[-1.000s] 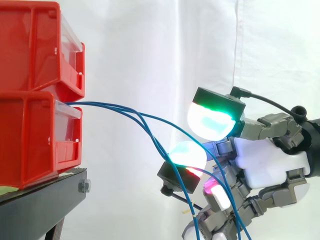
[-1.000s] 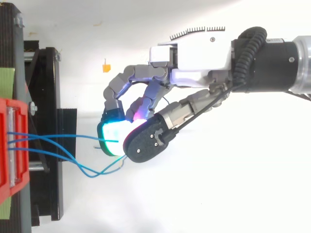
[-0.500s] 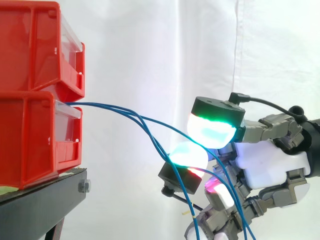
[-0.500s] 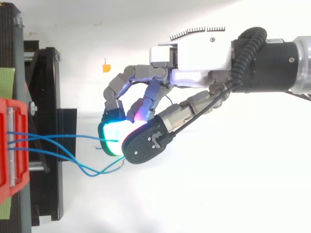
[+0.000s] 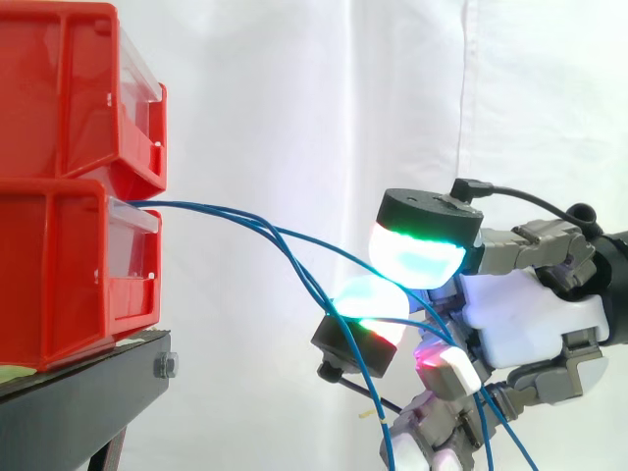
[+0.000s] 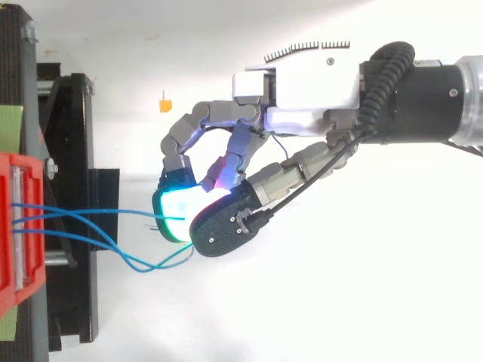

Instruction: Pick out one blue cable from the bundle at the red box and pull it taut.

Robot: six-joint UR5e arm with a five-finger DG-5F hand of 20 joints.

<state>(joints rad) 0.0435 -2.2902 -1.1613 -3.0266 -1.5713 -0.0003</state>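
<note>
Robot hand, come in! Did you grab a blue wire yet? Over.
Hand shut on one thin blue cable. Cable slack from the red plastic box, not taut. Other blue cables sag close beside it.

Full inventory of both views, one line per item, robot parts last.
red bins: two, red, stacked on the stand at the left.
blue cables: three, blue, running from the lower bin's front across and down to the hand.
black stand: one, black, under the bins.
white curtain: one, white, behind everything.
small orange bit: one, orange, on the white surface above the hand in the top view.
hand: one, grey and white, fingers curled, glowing green pads closed on a cable.
arm: one, black, entering from the right.
</note>
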